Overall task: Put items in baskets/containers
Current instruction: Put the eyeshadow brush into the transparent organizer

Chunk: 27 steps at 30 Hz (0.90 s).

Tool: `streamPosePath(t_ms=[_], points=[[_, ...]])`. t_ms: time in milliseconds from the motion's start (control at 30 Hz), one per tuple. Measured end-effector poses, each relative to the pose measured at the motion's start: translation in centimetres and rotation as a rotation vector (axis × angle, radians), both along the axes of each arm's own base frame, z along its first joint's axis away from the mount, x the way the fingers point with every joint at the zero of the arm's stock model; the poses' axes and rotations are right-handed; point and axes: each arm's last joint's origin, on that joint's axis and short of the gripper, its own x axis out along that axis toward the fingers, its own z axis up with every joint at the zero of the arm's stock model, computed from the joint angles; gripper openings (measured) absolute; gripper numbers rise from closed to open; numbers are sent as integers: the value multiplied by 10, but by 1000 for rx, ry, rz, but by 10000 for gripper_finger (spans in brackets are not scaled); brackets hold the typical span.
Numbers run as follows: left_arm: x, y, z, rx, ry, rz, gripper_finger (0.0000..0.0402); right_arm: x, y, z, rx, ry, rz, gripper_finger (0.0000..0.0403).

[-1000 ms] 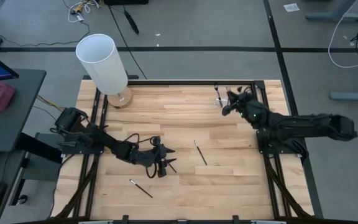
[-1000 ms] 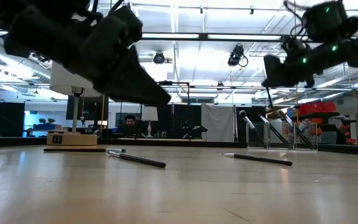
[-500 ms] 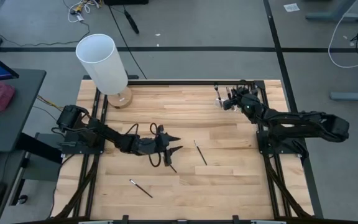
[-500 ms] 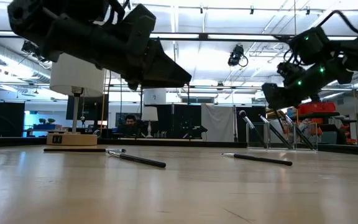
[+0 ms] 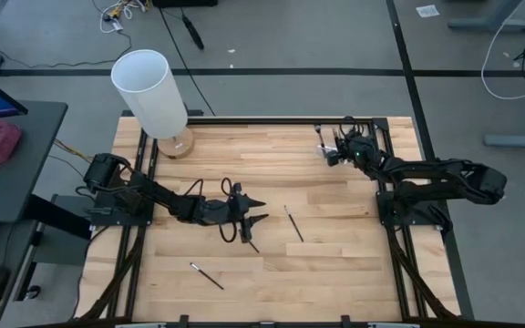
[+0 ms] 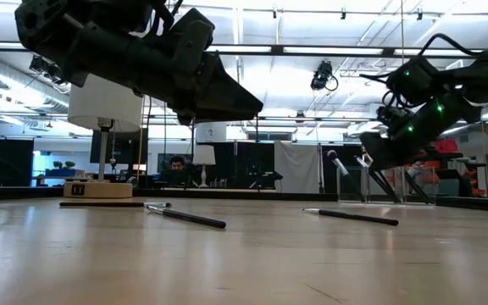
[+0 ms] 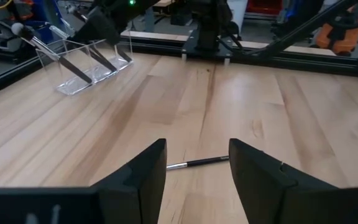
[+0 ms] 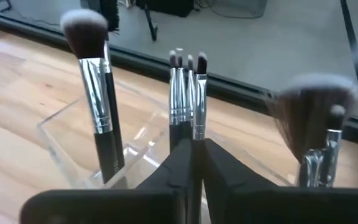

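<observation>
Right gripper [image 8: 191,155]: at the far right corner of the table [image 5: 335,264], directly over the clear holder [image 8: 67,146]. Fingers nearly together around a slim dark-handled brush [image 8: 199,99] that stands upright between them, pale ferrule and dark tip above the fingertips. Whether they press it or have just eased off, cannot be told.

Clear holder, contents: one brush with a round pale head [image 8: 86,28], upright in the near compartment; a cluster of thin brushes [image 8: 179,87] just beside the one between the fingers; a broad fan-shaped brush [image 8: 309,112] on the other side.

Left gripper [image 7: 197,165]: hovering above the middle of the table, jaws apart, nothing between them. One loose brush [image 7: 197,163] lies flat on the wood, seen through the gap between the fingers, below and apart from them.

Further loose brushes in the high view: one [image 5: 293,223] right of the left gripper, one [image 5: 207,275] toward the near edge.

White cylinder on wooden base [image 5: 151,91]: far left corner.
</observation>
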Motion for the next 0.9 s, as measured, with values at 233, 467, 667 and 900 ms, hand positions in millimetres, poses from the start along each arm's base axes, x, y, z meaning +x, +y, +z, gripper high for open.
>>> streamPosePath(t_ms=[233,467,667,900], points=[[0,0,0,-1,-1,0,177,0,-1,0,5,16,-3,71],[0,-1,1,-13,-9,0,177,8,-7,19,-16,60,30,133],[0,-3,1,-28,-13,-2,177,21,-7,56,31,129,47,158],[-2,-8,1,-27,-12,-19,177,25,-2,85,121,235,49,159]])
